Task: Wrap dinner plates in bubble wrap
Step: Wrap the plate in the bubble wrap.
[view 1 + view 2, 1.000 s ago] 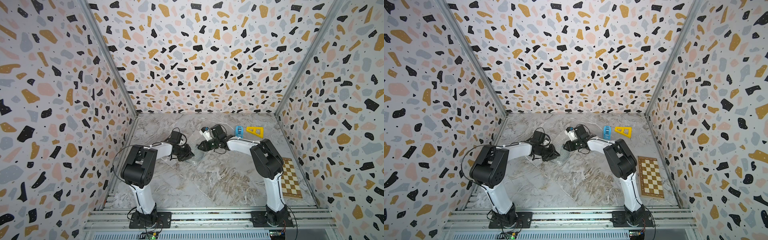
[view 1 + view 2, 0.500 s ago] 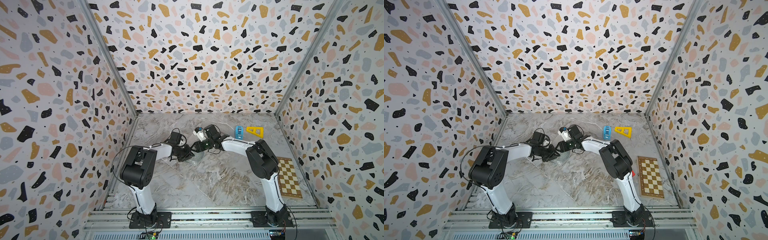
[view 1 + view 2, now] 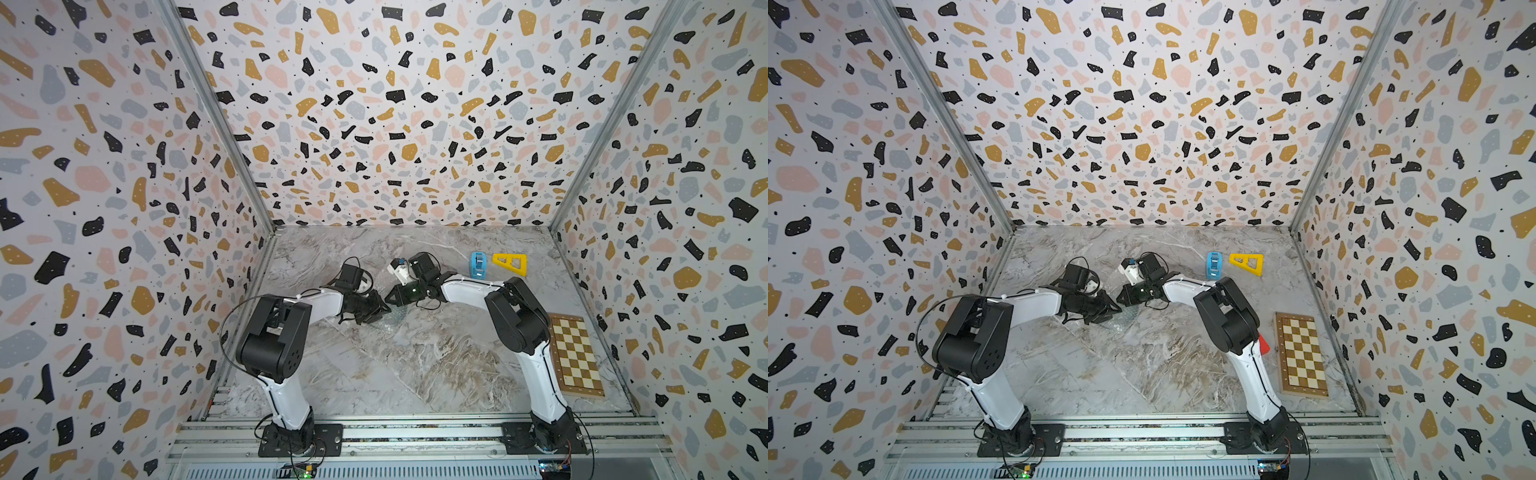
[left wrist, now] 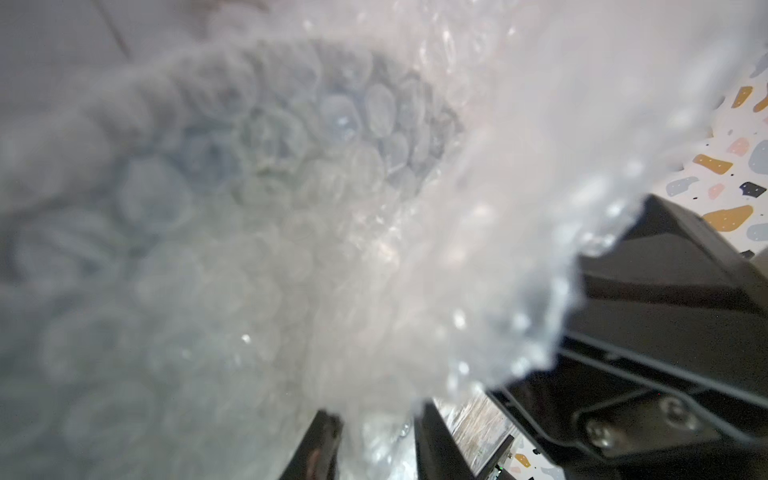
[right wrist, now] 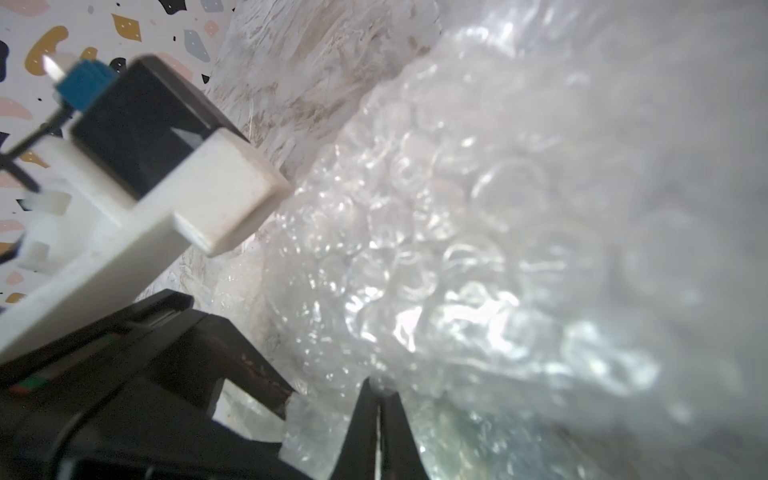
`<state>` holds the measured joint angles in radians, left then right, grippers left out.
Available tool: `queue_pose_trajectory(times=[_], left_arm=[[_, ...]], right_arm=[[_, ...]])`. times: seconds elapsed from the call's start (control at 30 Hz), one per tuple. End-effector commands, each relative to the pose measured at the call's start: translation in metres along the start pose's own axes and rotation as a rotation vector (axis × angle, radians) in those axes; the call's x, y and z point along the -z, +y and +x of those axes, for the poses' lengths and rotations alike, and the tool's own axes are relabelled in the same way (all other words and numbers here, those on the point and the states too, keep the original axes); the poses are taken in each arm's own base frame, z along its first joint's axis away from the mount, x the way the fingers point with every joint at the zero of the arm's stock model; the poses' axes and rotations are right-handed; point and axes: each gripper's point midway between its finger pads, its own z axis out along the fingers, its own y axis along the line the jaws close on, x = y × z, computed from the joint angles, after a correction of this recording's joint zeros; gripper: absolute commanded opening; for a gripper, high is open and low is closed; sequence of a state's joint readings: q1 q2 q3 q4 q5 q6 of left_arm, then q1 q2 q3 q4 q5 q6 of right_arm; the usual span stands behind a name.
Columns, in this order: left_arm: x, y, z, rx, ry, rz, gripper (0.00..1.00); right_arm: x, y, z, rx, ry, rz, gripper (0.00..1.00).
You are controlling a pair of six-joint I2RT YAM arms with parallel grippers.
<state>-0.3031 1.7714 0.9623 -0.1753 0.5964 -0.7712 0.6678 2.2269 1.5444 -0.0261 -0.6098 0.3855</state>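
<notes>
The right end effector was pinched shut on the bubble wrap. The left end effector stood partly open, with wrap loose between its jaws. The dinner plate showed dimly beneath the wrap on the bench.

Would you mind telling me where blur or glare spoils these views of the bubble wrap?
Left wrist view: the bubble wrap is sharpest in one small patch and soft elsewhere. Right wrist view: bright glare on its bubbles, blurring towards one side. Both top views: sharp and evenly lit, yet the wrap barely shows.
</notes>
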Motion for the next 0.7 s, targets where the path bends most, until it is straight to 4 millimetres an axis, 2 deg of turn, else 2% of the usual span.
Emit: queue_pose_trajectory(times=[0.0,0.17,0.23,0.33,0.43,0.53,0.67], left_arm=[[0.019,-0.006,0.015,-0.005,0.043,-0.013,0.35],[0.056,-0.032,0.002,-0.033,0.012,0.076,0.41],[0.07,-0.032,-0.007,-0.02,-0.02,0.096,0.41],[0.083,-0.019,-0.022,-0.011,-0.079,0.051,0.38],[0.078,-0.007,-0.029,-0.022,-0.084,-0.019,0.29],[0.064,0.003,-0.038,-0.012,-0.069,-0.041,0.23],[0.043,0.006,-0.032,-0.01,-0.02,-0.044,0.18]], right_arm=[[0.006,-0.001,-0.004,0.009,-0.014,0.014,0.03],[0.005,-0.008,0.002,0.005,-0.006,0.037,0.0],[0.006,-0.009,0.003,0.009,-0.009,0.047,0.0],[0.007,-0.009,0.003,0.01,-0.01,0.05,0.0],[0.01,-0.005,0.0,0.013,-0.018,0.041,0.0],[0.012,-0.002,-0.002,0.017,-0.027,0.034,0.0],[0.017,0.004,-0.003,0.023,-0.036,0.022,0.0]])
